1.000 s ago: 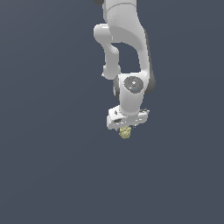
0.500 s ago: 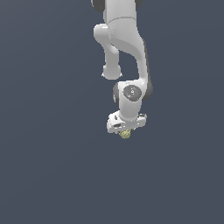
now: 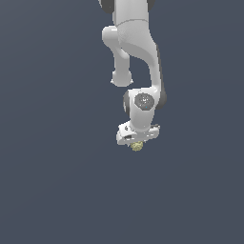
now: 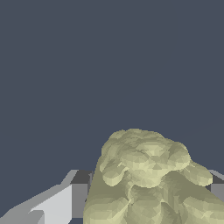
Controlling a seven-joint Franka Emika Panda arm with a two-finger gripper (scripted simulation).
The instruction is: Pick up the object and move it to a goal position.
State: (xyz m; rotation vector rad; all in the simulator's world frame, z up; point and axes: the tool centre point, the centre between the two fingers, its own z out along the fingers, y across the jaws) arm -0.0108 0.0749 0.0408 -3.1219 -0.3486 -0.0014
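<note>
The object [image 3: 137, 146] is a small, knobbly, pale olive-yellow lump, peeking out just below the white hand of my arm near the middle of the exterior view. My gripper [image 3: 137, 143] is shut on it from both sides. In the wrist view the object [image 4: 148, 179] looms large and bumpy between the grey fingers [image 4: 65, 199], one on each side of it. Most of the fingers is hidden by the lump and by the hand above.
A plain dark blue-grey ground [image 3: 57, 181] fills both views, with no other objects or edges showing. The white arm [image 3: 136, 52] reaches down from the top of the exterior view.
The hand has shifted a little lower over the last second. The grip is new.
</note>
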